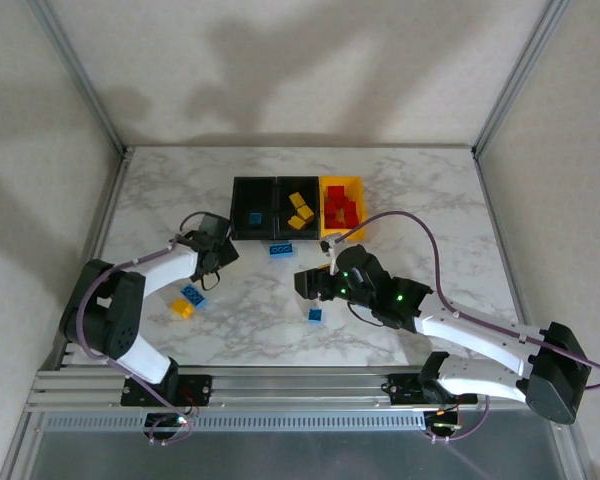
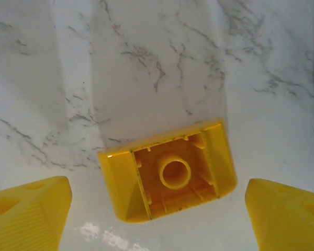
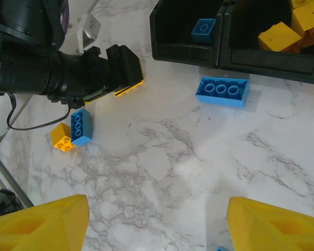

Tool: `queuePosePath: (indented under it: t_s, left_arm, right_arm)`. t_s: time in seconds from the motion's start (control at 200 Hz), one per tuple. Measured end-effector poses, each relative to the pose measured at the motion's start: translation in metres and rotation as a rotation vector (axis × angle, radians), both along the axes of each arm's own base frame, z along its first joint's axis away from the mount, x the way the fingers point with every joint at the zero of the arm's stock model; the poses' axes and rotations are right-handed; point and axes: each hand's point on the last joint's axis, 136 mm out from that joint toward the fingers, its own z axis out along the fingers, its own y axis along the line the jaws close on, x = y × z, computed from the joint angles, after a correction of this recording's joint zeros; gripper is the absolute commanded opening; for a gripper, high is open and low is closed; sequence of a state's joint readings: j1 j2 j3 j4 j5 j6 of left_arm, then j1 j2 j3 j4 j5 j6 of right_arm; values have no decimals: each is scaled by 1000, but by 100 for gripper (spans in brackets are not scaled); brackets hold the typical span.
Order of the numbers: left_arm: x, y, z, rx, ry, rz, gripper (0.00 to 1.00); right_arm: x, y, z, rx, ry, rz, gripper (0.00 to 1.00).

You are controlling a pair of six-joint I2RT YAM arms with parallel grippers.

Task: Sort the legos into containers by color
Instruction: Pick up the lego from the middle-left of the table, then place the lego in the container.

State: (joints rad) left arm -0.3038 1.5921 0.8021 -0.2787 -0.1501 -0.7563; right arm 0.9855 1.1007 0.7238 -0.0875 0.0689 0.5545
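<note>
An upturned yellow lego (image 2: 167, 178) lies on the marble between the spread yellow fingers (image 2: 29, 214) of my left gripper (image 2: 157, 222), which is open and touches nothing. In the top view that gripper (image 1: 223, 260) hovers left of the bins. The left black bin (image 1: 238, 210) holds a blue lego (image 1: 254, 218), the middle black bin (image 1: 283, 190) yellow ones (image 1: 300, 210), the yellow-orange bin (image 1: 358, 185) red ones (image 1: 340, 208). My right gripper (image 1: 302, 283) (image 3: 157, 225) is open over bare table. A long blue lego (image 3: 222, 91) lies before the bins.
A blue lego (image 3: 81, 127) and a small yellow one (image 3: 62, 138) lie together at the left. Another small blue lego (image 1: 315, 315) sits near the right arm. Metal frame posts and walls bound the table (image 1: 430, 200).
</note>
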Motion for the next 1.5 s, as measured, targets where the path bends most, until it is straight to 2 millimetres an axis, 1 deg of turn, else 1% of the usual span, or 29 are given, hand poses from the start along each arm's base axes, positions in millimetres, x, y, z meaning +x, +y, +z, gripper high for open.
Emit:
queuePosePath:
  t_s: [0.09, 0.26, 0.37, 0.496, 0.606, 0.746, 0.916, 1.086, 1.172, 1.332, 1.497]
  left_arm:
    - [1, 0, -7, 9, 18, -3, 84]
    - [3, 2, -9, 18, 31, -2, 84]
    - [3, 3, -10, 27, 41, -4, 80]
    - [3, 5, -12, 42, 57, -5, 78]
    - [3, 8, -13, 55, 73, -6, 72]
    - [3, 8, -13, 61, 78, -14, 57]
    - [3, 8, -11, 59, 73, -16, 55]
    - [1, 6, -7, 22, 52, -22, 54]
    - [1, 5, -1, 5, 37, -28, 54]
    - [5, -3, 29, -31, -41, -49, 54]
    - [7, -23, 53, -52, -89, -102, 55]
  right_arm:
    - [1, -1, 0, -2, 0, -7, 70]
    - [1, -1, 0, -3, -1, -10, 70]
    - [1, -1, -1, -3, -1, -10, 70]
    - [1, -1, -1, -3, 0, -10, 70]
    - [1, -1, -1, -3, 0, -10, 69]
    - [1, -1, -1, -3, -1, -10, 69]
    - [1, -1, -1, -3, -1, -10, 69]
    - [1, -1, 0, -3, -1, -11, 69]
    - [2, -2, 0, -4, -2, -13, 69]
    - [0, -4, 1, 5, -6, -18, 69]
    - [-2, -9, 6, 24, -15, -20, 69]
